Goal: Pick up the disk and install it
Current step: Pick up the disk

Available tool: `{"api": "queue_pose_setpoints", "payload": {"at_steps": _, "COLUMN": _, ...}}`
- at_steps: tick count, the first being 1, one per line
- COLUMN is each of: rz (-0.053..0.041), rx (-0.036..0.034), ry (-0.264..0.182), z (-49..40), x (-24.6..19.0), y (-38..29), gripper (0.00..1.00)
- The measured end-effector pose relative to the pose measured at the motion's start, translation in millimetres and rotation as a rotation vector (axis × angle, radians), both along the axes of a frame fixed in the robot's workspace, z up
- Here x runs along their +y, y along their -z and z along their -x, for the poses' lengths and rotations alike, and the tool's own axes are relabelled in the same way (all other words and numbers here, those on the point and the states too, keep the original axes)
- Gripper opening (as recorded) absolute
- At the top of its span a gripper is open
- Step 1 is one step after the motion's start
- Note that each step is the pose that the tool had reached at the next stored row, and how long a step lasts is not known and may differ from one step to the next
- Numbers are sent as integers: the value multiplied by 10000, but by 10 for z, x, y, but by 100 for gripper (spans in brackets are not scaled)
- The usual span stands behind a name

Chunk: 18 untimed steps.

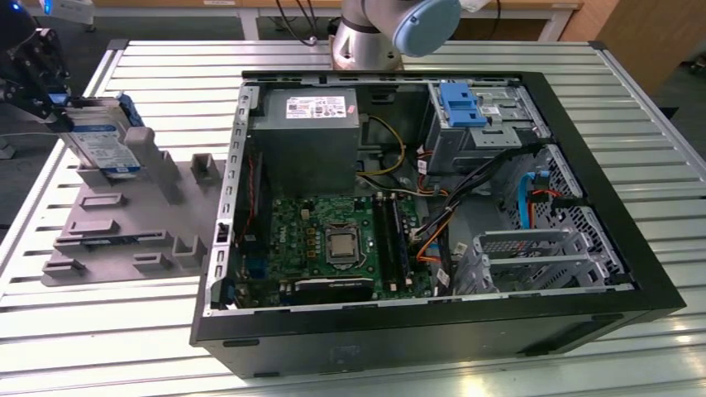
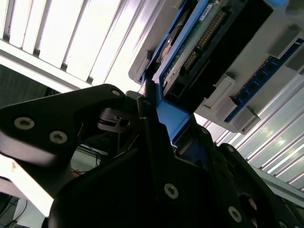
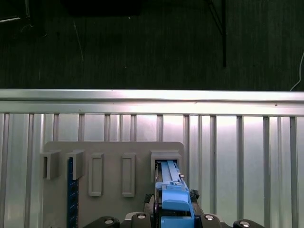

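The disk [image 1: 102,141] is a silver hard drive with a white-and-blue label and blue side rails. It stands on edge, tilted, in a slot of the grey fixture [image 1: 121,223] at the exterior view's left. My gripper [image 1: 55,101] is at the disk's upper end, beyond the fixture's far corner. In the second wrist view a black finger [image 2: 147,114] presses against the blue rail of the disk [image 2: 190,47]. The first wrist view has the disk's blue rail [image 3: 168,190] running out from between the gripper's base into the fixture [image 3: 109,152]. The gripper looks shut on the disk.
An open black computer case [image 1: 651,273] lies flat at the table's centre, with a grey power supply [image 1: 303,141], a green motherboard [image 1: 331,240] and cables inside. A blue latch lies flat on top of its far drive bay. The fixture also holds a narrow blue strip [image 3: 72,190].
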State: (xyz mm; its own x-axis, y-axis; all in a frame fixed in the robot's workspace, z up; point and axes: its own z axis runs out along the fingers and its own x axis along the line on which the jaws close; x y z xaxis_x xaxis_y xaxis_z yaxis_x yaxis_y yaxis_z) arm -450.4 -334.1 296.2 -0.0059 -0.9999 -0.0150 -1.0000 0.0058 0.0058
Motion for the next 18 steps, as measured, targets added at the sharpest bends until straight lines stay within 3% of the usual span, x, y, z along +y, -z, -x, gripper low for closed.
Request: {"api": "queue_pose_setpoints", "payload": {"at_steps": 18, "rz": 0, "rx": 2, "ry": 0, "z": 0, "x": 0, "y": -67, "gripper": 36}}
